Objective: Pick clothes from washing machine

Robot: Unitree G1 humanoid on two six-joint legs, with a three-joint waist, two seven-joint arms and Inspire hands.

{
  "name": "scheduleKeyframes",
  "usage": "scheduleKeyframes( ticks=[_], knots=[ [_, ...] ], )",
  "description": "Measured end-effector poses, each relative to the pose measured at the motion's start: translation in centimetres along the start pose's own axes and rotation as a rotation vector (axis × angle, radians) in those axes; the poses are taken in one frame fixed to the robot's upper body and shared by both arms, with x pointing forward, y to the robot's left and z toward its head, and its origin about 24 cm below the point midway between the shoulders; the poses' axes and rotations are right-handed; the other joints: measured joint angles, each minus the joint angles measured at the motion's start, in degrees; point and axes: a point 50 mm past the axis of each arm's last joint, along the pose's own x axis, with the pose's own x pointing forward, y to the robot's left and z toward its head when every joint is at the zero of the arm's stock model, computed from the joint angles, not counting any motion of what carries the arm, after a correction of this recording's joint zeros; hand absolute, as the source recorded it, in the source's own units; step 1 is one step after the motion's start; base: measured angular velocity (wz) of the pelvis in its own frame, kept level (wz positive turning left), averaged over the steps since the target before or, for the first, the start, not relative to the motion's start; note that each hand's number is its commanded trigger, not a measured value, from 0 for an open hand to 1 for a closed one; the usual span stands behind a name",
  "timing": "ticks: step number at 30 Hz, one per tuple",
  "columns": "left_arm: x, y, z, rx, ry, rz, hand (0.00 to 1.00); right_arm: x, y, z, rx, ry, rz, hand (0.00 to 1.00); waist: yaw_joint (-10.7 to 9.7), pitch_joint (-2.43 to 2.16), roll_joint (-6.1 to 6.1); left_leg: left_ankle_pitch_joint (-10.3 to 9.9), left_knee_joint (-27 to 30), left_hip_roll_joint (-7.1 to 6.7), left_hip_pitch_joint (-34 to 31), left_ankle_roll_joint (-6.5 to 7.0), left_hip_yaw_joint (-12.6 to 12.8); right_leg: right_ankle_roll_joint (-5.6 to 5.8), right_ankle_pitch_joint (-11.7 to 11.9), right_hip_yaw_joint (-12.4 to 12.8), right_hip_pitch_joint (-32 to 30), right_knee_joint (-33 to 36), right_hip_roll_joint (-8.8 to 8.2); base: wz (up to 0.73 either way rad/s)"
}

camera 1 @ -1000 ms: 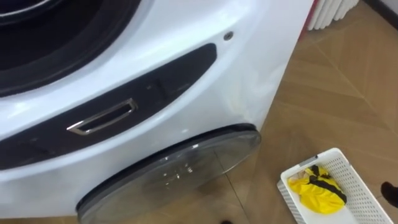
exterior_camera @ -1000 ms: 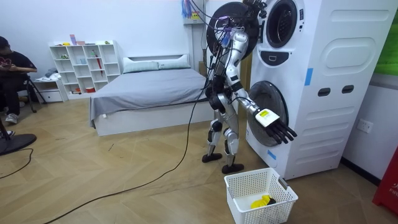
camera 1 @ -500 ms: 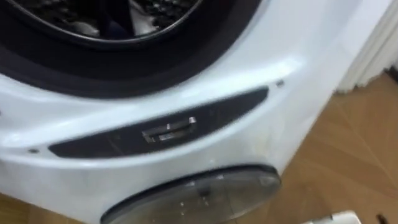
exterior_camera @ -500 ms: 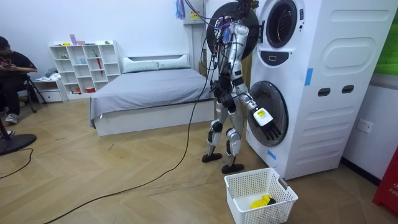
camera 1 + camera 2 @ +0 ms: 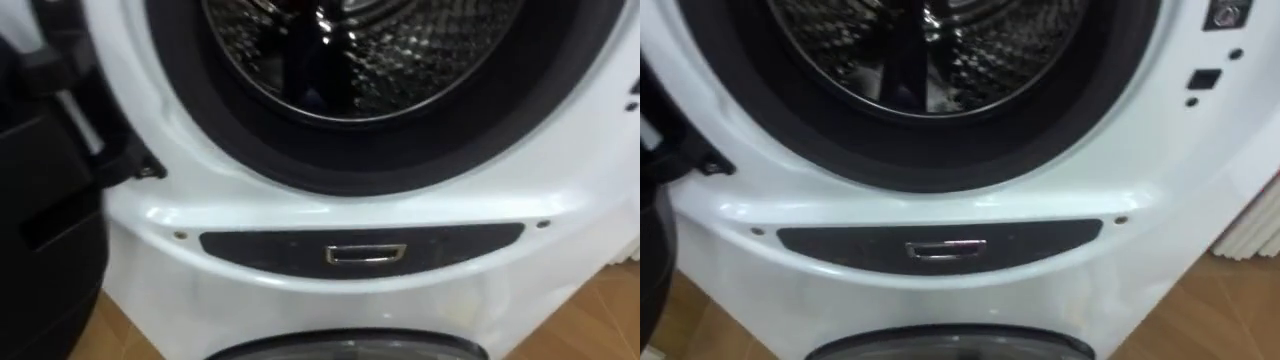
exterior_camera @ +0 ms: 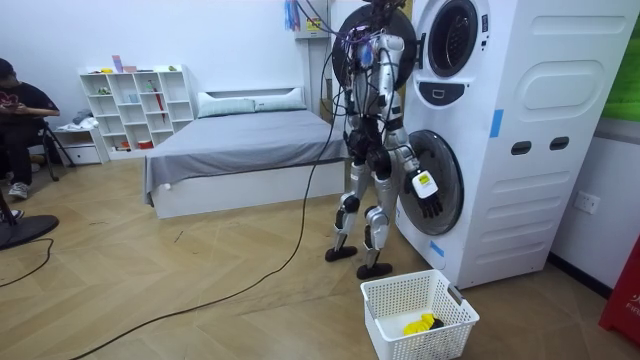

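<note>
The right hand (image 6: 428, 200) is seen in the room view hanging low at the robot's side, fingers straight and pointing down, nothing held in it. It is placed just in front of the lower round door (image 6: 440, 175) of the white stacked washing machine (image 6: 545, 150). The robot is stood upright, close against the machine's front, facing it, on the wooden floor (image 6: 200, 290).

In the eye views the upper drum (image 5: 420, 50) is seen straight ahead through the open mouth, ringed by a dark rubber seal (image 5: 400, 165). A dark upright shape (image 5: 312, 65) is seen inside the drum; whether it is a garment cannot be told. The upper door (image 5: 45, 230) is swung open to the left. Below the mouth a dark panel (image 5: 250, 247) is set across the white front, with a chrome handle (image 5: 365, 254) at its middle. The rim of the lower door is caught at the bottom edge.

A white plastic basket (image 6: 395, 295) is set on the floor, right of the robot's feet and nearer than them, near the machine's lower corner. A yellow garment (image 6: 420, 324) is lying in it.

Farther left a bed (image 6: 240, 150) and a white shelf (image 6: 135, 105) are placed against the wall, and a person (image 6: 20, 110) is seated at the far left edge.
</note>
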Motion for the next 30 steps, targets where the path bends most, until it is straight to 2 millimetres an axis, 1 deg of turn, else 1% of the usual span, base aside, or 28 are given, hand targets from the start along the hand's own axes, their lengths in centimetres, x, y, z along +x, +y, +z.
scheduleKeyframes(
  ticks=[2,4,6,8,10,11,12,15,19,24,30],
  knots=[
    [0.0,0.1,0.0,0.006,0.001,0.002,0.00,0.0,0.9,0.0,0.006,0.018,0.049,0.00,0.11,0.39,-0.64,0.00,-0.01,0.00,0.36,0.00,-1.31,-0.12,-0.32,-0.70,0.97,0.00,-0.16,0.24],
    [0.0,-0.1,0.0,0.018,0.000,-0.003,0.00,-0.1,1.4,0.2,0.008,0.018,0.082,0.00,0.45,0.30,-1.01,0.00,-0.01,0.00,0.35,0.00,-2.14,-0.17,-0.50,-1.41,1.21,0.02,-0.30,0.24],
    [0.0,-0.2,-0.1,0.016,0.004,-0.008,0.00,-0.1,1.6,-0.1,0.007,0.024,0.104,0.00,0.62,0.30,-1.17,0.00,0.00,0.00,0.49,0.00,-2.33,-0.17,-0.56,-1.91,1.40,0.04,-0.44,0.16],
    [-0.1,-0.3,-0.8,0.043,0.028,-0.012,0.00,-0.1,1.8,0.0,0.008,0.023,0.130,0.00,0.83,0.38,-1.21,0.00,-0.02,-0.01,1.22,0.00,-2.84,-0.17,-0.64,-2.39,2.21,-0.01,-0.50,0.05],
    [-0.1,0.0,-1.1,0.052,0.040,-0.002,0.00,-0.3,2.2,-0.5,0.010,0.041,0.139,0.00,0.69,0.48,-1.36,0.00,-0.02,-0.07,2.10,-0.01,-3.79,-0.13,-1.04,-2.47,3.54,0.03,-0.56,0.17],
    [-0.2,0.0,-1.3,0.051,0.045,-0.002,0.00,-0.5,2.4,-0.9,0.013,0.053,0.147,0.00,0.61,0.40,-1.44,-0.01,0.01,-0.10,2.56,-0.02,-3.73,-0.03,-1.44,-2.52,4.08,0.07,-0.60,0.19],
    [-0.2,0.0,-1.3,0.051,0.046,-0.002,0.00,-0.5,2.5,-1.0,0.014,0.056,0.150,0.00,0.55,0.43,-1.50,-0.03,0.00,-0.12,2.81,-0.04,-3.75,0.01,-1.66,-2.52,4.26,0.06,-0.62,0.13],
    [-0.3,0.0,-1.7,0.056,0.055,-0.001,0.00,-0.6,2.6,-1.0,0.020,0.062,0.157,0.00,0.60,0.43,-1.36,-0.24,-0.07,-0.11,3.29,-0.30,-4.00,0.06,-1.91,-2.59,4.78,0.15,-0.60,0.07],
    [-0.3,0.0,-1.8,0.066,0.062,-0.001,0.00,-0.6,2.6,-1.1,0.023,0.066,0.165,0.00,0.50,0.30,-1.13,-0.49,-0.36,-0.08,3.38,-0.40,-5.05,0.15,-1.69,-3.28,5.13,0.30,-0.60,0.10],
    [-0.3,0.0,-1.9,0.096,0.070,-0.003,0.00,-0.6,2.5,-1.1,0.027,0.065,0.163,0.00,0.61,0.18,-0.85,-0.49,-0.36,-0.05,3.39,-0.40,-5.07,0.14,-1.65,-3.36,5.17,0.29,-0.55,0.01],
    [-0.4,0.0,-2.1,0.106,0.084,-0.002,0.00,-0.6,2.5,-1.1,0.023,0.063,0.168,0.00,0.64,0.17,-0.62,-0.53,-0.36,0.11,3.40,-0.47,-4.91,0.00,-1.57,-3.27,5.15,0.11,-0.36,0.00]
  ],
)
